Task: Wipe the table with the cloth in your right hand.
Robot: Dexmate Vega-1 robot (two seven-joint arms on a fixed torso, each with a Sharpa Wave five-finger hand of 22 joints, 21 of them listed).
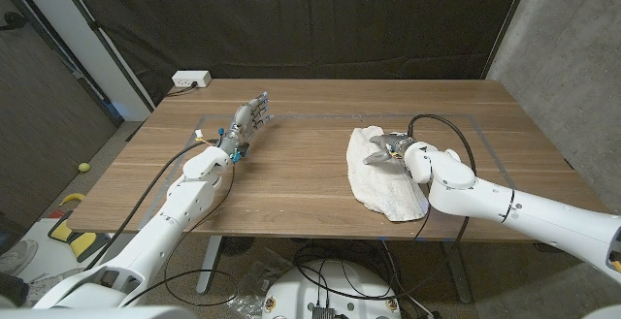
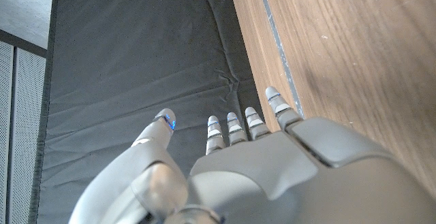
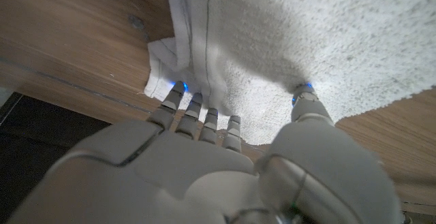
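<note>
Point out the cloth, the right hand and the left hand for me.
cloth (image 1: 388, 195), head view: middle of the white towel.
right hand (image 1: 386, 148), head view: back of hand, pressing on cloth.
left hand (image 1: 252, 115), head view: middle of hand, fingers extended.

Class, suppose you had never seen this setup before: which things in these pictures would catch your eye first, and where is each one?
First comes the white cloth, rumpled on the wooden table toward its right side, with the right hand pressing down on it. Next is the left hand, empty with fingers apart, over the left part of the table. Behind everything hangs a dark curtain.
</note>
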